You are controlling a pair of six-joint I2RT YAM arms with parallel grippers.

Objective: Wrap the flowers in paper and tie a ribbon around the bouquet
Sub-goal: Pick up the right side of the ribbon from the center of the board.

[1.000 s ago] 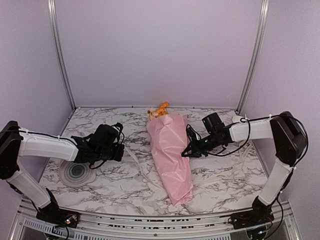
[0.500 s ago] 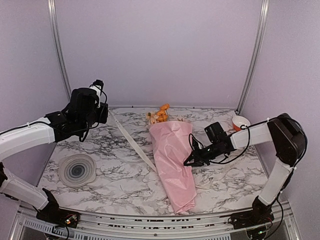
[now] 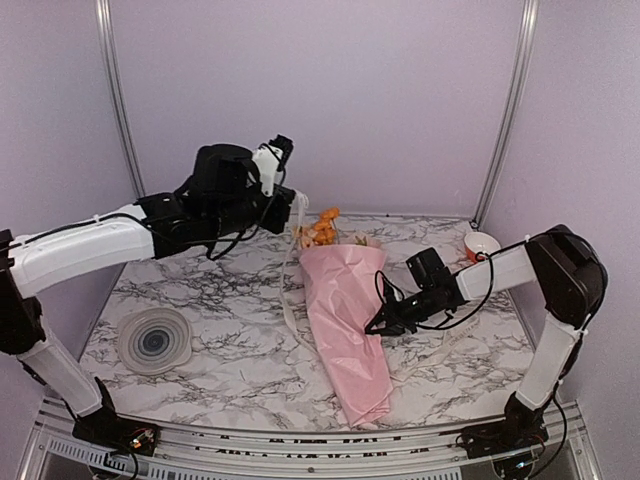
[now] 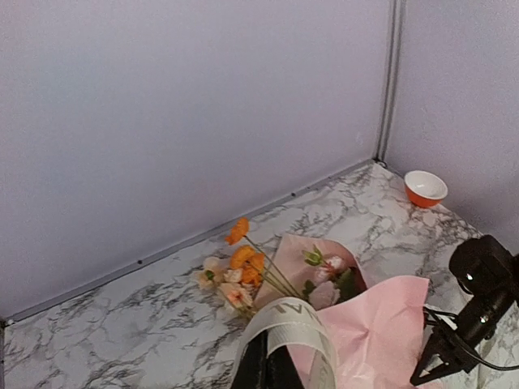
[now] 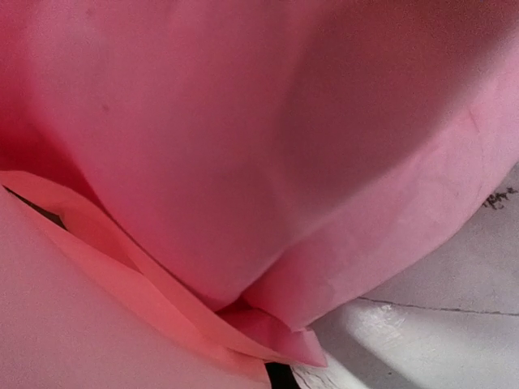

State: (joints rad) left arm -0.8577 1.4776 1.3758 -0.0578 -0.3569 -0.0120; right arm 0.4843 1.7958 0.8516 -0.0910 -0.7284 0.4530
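Ribbon [image 3: 286, 280] is lifted now: my left hand [image 3: 287, 203], clamped on it, has swung up from the tabletop [image 3: 230, 350], and the bouquet [image 3: 345, 310] lies just below it. My right hand [image 3: 378, 322] stays closed against the bouquet's paper. Looping comes next, I judge.

The left arm [image 3: 90, 245] reaches up and across toward the table's far edge, its left gripper [image 3: 285, 212] high in the air, pinched shut on the ribbon [image 3: 288, 290]. The right arm [image 3: 505, 262] stretches low from the right edge, its right gripper [image 3: 376, 325] closed near the table's middle.
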